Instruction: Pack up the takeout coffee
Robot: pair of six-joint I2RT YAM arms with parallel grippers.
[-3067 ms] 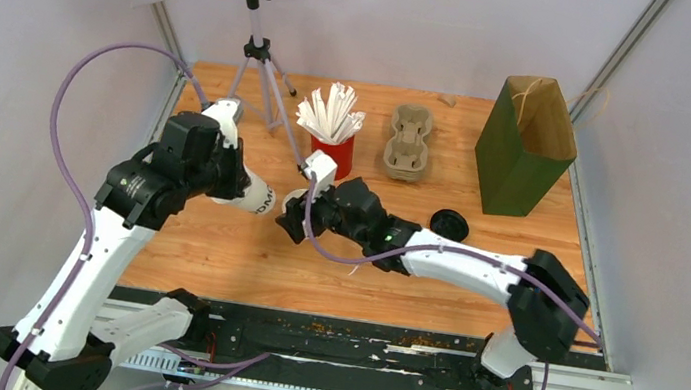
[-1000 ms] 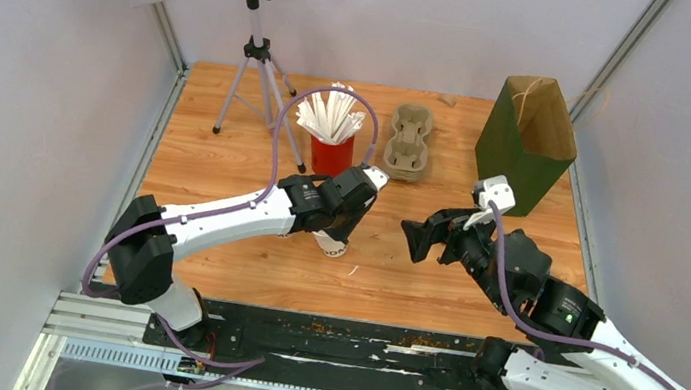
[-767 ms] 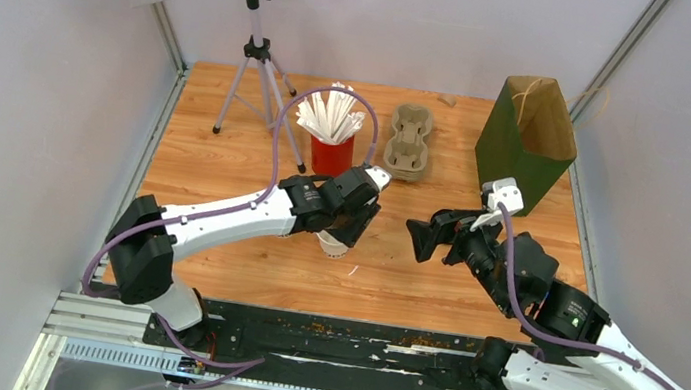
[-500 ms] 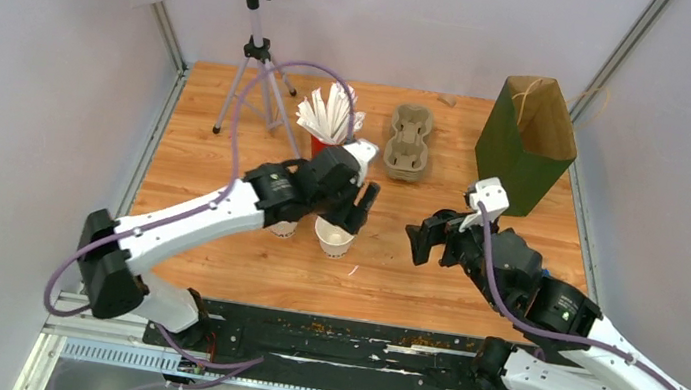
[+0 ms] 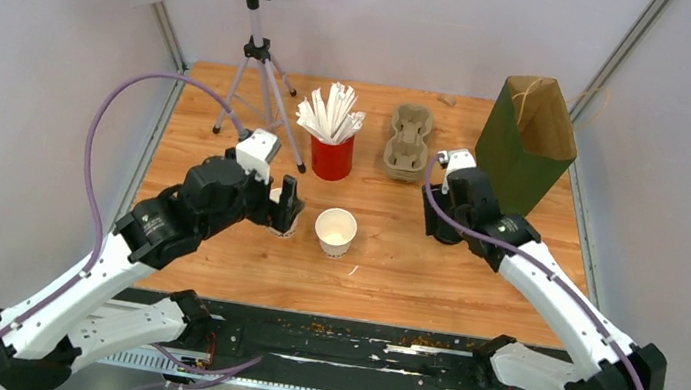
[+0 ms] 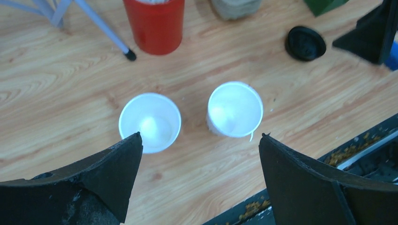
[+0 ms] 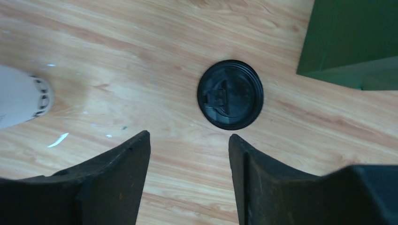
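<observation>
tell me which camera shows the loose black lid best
The right wrist view: the black lid lies whole and sharp, its moulded top plain, just beyond the right gripper. The left wrist view shows the lid small, near the upper right. In the top view the right arm hides it.

On the wooden tabletop (image 5: 412,274), a red cup (image 5: 330,158) packed with white straws (image 5: 330,112) stands toward the back, with a beige pulp cup tray (image 5: 408,143) just to its right, an open green paper bag (image 5: 524,148) upright farther right, and a tripod (image 5: 259,73) to its left.
</observation>
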